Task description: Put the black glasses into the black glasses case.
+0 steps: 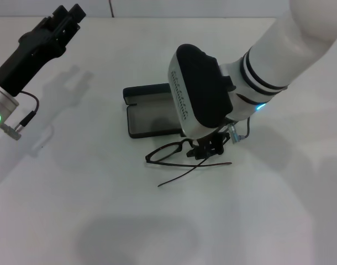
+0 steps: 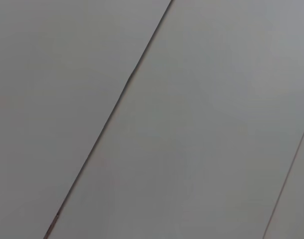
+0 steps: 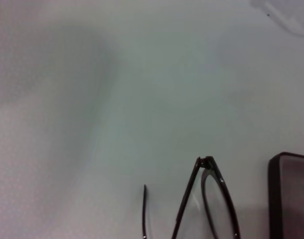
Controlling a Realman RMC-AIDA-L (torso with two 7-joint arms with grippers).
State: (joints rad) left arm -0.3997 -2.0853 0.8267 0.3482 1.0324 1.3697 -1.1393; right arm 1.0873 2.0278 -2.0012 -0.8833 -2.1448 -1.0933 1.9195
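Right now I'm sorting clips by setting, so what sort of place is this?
Probably a lab or test bench: a bare white table holds only the black glasses and the open black glasses case, with the right gripper down at the glasses and the left gripper raised aside.

Bright overhead light, soft shadows, blurry wrist views.

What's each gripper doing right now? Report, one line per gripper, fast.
Left gripper: raised at far left, holding nothing, part open.
Right gripper: down at the black glasses, grip cannot be told.
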